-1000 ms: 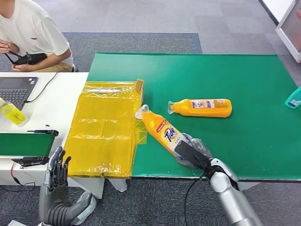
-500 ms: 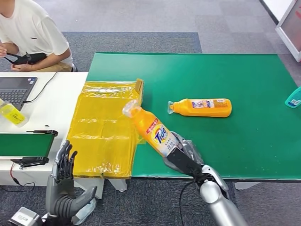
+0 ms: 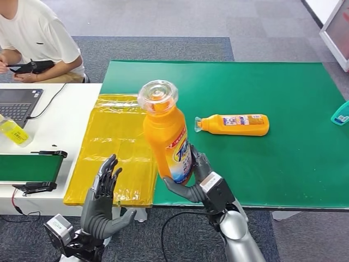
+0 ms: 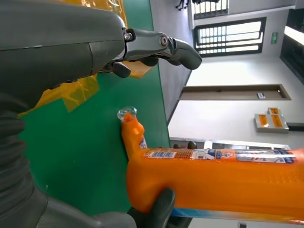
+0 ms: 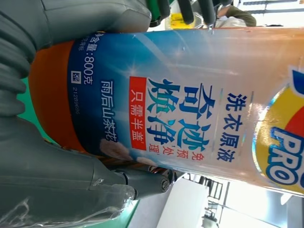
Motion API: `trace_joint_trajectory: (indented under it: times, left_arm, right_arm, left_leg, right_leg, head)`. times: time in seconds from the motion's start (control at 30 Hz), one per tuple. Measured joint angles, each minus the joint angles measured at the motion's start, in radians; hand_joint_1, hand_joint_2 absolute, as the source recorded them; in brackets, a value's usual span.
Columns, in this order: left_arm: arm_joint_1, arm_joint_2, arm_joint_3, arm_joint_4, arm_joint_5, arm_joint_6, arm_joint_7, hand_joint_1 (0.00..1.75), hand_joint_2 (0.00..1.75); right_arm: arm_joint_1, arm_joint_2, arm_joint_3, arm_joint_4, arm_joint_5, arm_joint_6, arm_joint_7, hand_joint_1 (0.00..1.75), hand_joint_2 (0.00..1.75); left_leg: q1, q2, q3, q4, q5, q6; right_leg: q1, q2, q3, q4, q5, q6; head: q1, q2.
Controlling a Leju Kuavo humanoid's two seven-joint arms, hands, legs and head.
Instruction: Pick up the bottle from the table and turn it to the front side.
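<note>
My right hand [image 3: 200, 183] grips an orange Tide bottle [image 3: 167, 136] by its lower body and holds it upright above the front edge of the green mat [image 3: 280, 169], its clear cap [image 3: 157, 96] on top. In the right wrist view the bottle's blue and white label [image 5: 179, 104] is close up, with my right hand [image 5: 82, 19] wrapped around it. My left hand [image 3: 103, 196] is raised to the left of the bottle, fingers spread, holding nothing. The left wrist view shows its fingers [image 4: 157, 45] apart from the held bottle [image 4: 222, 183].
A second orange bottle [image 3: 233, 124] lies on its side on the mat, also in the left wrist view [image 4: 131, 134]. A yellow plastic sheet [image 3: 117, 147] covers the mat's left edge. A white table [image 3: 66, 120] holds a laptop [image 3: 18, 103]; a person [image 3: 37, 38] sits behind it. A teal object [image 3: 341, 114] lies far right.
My right hand has lifted the bottle off the mat and tipped it from lying slanted to upright. My left hand has moved right toward it.
</note>
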State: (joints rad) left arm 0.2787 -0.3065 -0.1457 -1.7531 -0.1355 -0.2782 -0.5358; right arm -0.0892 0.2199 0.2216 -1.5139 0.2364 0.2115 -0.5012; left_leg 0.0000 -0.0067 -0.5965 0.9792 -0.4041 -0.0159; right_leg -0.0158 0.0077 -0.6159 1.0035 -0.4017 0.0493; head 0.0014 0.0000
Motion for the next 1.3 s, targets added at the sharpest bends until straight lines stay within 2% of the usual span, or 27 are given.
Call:
trace_joint_trajectory:
  times: [0.43, 0.6, 0.73, 0.93, 1.3]
  left_arm:
    - [-0.031, 0.017, -0.044, 0.002, -0.038, 0.025, -0.003, 0.0, 1.75]
    - [-0.046, 0.049, -0.122, -0.011, -0.165, 0.12, -0.013, 0.0, 1.75]
    - [-0.063, 0.08, -0.186, -0.017, -0.178, 0.151, -0.007, 0.0, 1.75]
    - [-0.075, 0.106, -0.233, -0.019, -0.153, 0.164, -0.015, 0.0, 1.75]
    - [-0.058, 0.113, -0.225, -0.05, -0.085, 0.119, -0.02, 0.0, 1.75]
  right_arm:
    - [0.026, 0.003, 0.008, -0.054, -0.002, 0.006, -0.003, 1.75, 1.75]
    - [0.07, -0.005, 0.024, -0.079, 0.013, 0.011, -0.012, 1.75, 1.75]
    - [0.103, -0.02, 0.046, -0.068, 0.047, 0.002, -0.029, 1.75, 1.75]
    - [0.141, -0.046, 0.075, -0.019, 0.075, -0.006, -0.055, 1.75, 1.75]
    - [0.166, -0.078, 0.17, 0.084, 0.13, -0.053, -0.083, 1.75, 1.75]
  left_leg:
    - [0.0, 0.0, 0.0, 0.0, 0.0, 0.0]
    - [0.0, 0.0, -0.001, 0.0, 0.0, 0.0]
    - [0.0, 0.0, -0.001, 0.0, -0.001, 0.0]
    - [0.0, 0.0, -0.001, 0.0, -0.001, 0.0]
    - [0.0, 0.0, -0.001, 0.0, -0.001, 0.0]
  right_leg:
    - [0.0, 0.0, 0.0, 0.0, 0.0, 0.0]
    - [0.0, 0.0, 0.0, 0.0, 0.0, 0.0]
    - [0.0, 0.0, 0.0, 0.0, -0.001, 0.0]
    - [0.0, 0.0, 0.0, 0.0, -0.001, 0.0]
    - [0.0, 0.0, 0.0, 0.0, -0.001, 0.0]
  head:
    - [0.0, 0.0]
    - [0.0, 0.0]
    - [0.0, 0.0]
    - [0.0, 0.0]
    - [0.0, 0.0]
